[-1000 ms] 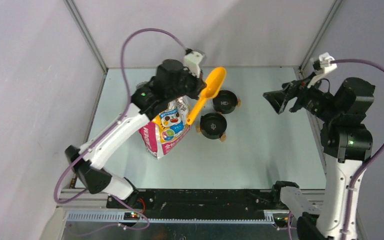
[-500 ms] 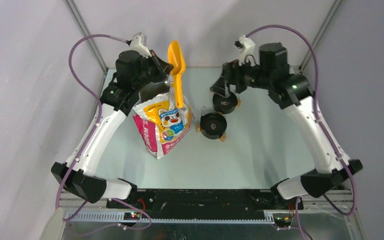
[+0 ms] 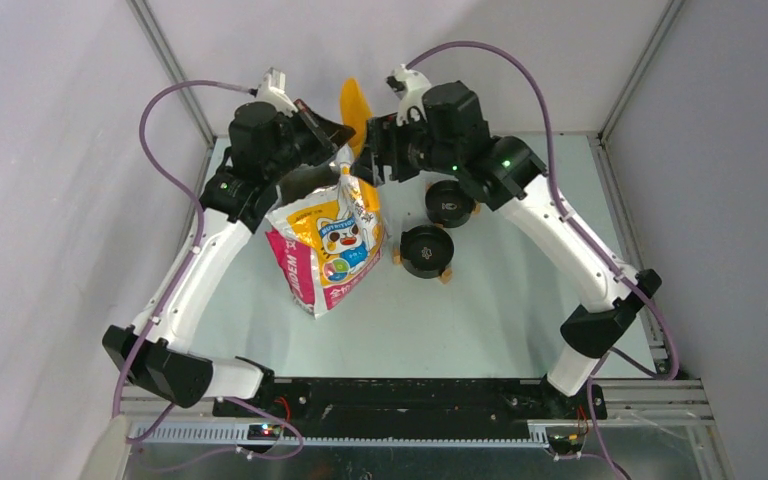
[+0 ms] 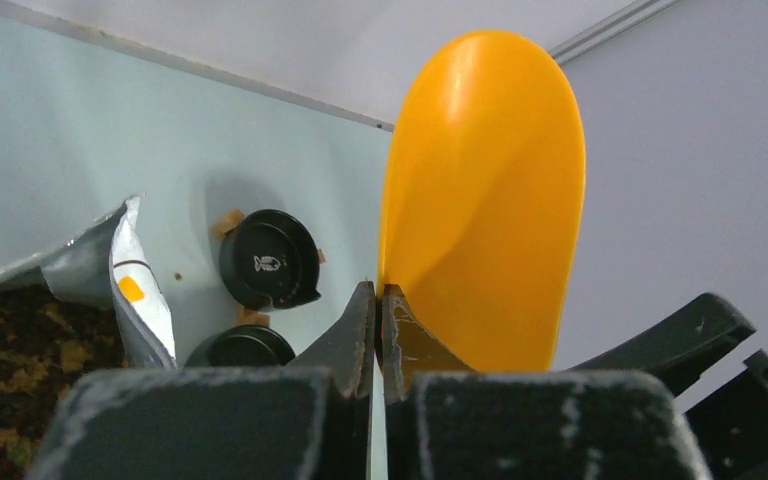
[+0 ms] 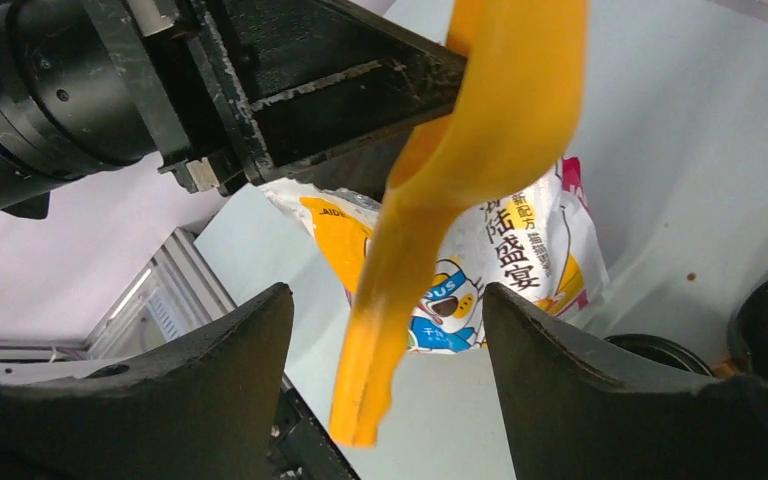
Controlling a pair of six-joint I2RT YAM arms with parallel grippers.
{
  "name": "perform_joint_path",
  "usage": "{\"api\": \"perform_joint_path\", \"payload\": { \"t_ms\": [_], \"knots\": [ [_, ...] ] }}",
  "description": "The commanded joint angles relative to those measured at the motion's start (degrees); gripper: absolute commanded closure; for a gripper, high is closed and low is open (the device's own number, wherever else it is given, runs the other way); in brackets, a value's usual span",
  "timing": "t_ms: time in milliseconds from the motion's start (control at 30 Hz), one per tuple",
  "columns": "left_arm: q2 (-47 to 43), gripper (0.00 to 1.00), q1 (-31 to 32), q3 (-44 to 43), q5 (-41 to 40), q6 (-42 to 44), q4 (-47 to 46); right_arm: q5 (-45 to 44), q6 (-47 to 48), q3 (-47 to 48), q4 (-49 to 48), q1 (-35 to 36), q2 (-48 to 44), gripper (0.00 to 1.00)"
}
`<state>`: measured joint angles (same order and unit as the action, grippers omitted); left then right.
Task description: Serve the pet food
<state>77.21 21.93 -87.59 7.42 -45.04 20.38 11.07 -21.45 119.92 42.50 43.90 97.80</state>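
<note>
The pet food (image 4: 5, 350) shows as brown kibble inside the open cartoon-cat bag (image 3: 328, 240), seen only in the left wrist view. My left gripper (image 3: 334, 130) is shut on the rim of the yellow scoop (image 3: 353, 103) and holds it up above the bag's mouth; its jaws (image 4: 378, 297) pinch the scoop bowl (image 4: 485, 190). My right gripper (image 3: 373, 152) is open, with the scoop's handle (image 5: 390, 300) hanging between its fingers (image 5: 545, 350) without touching them. Two black bowls (image 3: 450, 203) (image 3: 426, 250) stand right of the bag.
The bag (image 5: 505, 265) leans at the table's left middle, with the bowls (image 4: 265, 262) (image 4: 245, 350) close beside it. A few stray kibble pieces lie around the bowls. Metal frame posts and walls close in the back and the sides.
My right arm has swung from the far right across to the scoop, its open fingers now around the handle. My left gripper has lifted the scoop from over the bowls and stood it upright above the bag.
</note>
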Motion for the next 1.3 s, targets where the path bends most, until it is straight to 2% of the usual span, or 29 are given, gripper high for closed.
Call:
{"api": "perform_joint_path", "payload": {
  "t_ms": [0,267,600,667,700,733,767,800,833,900,967,1000,1033,1100,1200,1233,1267],
  "knots": [
    [-3.37,1.00,-2.82,4.43,5.77,-10.45,-5.25,-7.95,-0.56,2.78,-1.14,2.97,2.17,0.29],
    [-6.79,1.00,-5.86,9.09,7.67,-13.34,-6.67,-12.74,1.98,0.82,-0.53,6.64,3.49,0.36],
    [-9.70,1.00,-7.01,12.45,8.99,-14.75,-7.53,-13.27,4.31,1.61,-0.28,9.40,5.86,0.47],
    [-10.19,1.00,-7.26,13.53,9.56,-15.34,-8.62,-13.04,4.61,1.14,-0.29,9.52,5.66,0.59],
    [-10.58,1.00,-7.34,14.54,10.34,-15.76,-9.19,-13.10,5.05,0.94,-0.30,9.57,5.43,0.73],
    [-10.76,1.00,-7.70,15.21,10.86,-15.86,-10.92,-13.23,5.34,0.89,-0.35,9.61,5.23,0.80],
    [-11.16,1.00,-7.91,16.59,12.38,-15.85,-11.87,-13.81,6.13,0.70,-0.42,9.58,4.78,0.93],
    [-11.52,0.94,-8.54,17.33,14.07,-15.60,-13.64,-14.11,6.72,0.60,-0.71,9.50,4.42,0.98],
    [-11.85,0.77,-9.00,18.50,14.80,-13.91,-14.11,-14.27,8.25,0.23,-0.91,9.35,3.63,1.00],
    [-13.24,0.57,-11.10,18.91,15.92,-7.52,-12.79,-13.43,11.15,-0.70,-1.18,8.90,1.99,1.00],
    [-15.33,0.47,-12.30,17.97,15.45,2.96,-8.24,-10.78,14.86,-2.63,-1.01,8.29,-0.62,1.00],
    [-17.60,0.45,-12.41,17.54,14.38,12.72,-4.76,-8.54,17.41,-3.71,-0.66,8.04,-2.82,1.00],
    [-18.88,0.43,-12.39,17.17,13.94,18.24,-3.38,-7.56,18.68,-6.03,-0.40,7.51,-3.99,1.00],
    [-26.38,0.41,-12.17,18.47,13.04,37.97,-0.38,-1.62,23.02,-10.71,1.87,6.32,-9.55,1.00],
    [-34.30,0.38,-11.86,22.95,12.52,55.60,1.52,5.41,33.31,-18.88,6.95,5.02,-15.27,1.00],
    [-37.65,0.38,-11.75,23.63,14.33,64.20,3.49,7.51,38.04,-20.36,10.99,4.95,-17.69,1.00],
    [-38.89,0.37,-11.35,23.94,15.89,68.37,6.81,7.84,39.90,-22.98,12.86,4.62,-18.72,1.00]
  ]
}}
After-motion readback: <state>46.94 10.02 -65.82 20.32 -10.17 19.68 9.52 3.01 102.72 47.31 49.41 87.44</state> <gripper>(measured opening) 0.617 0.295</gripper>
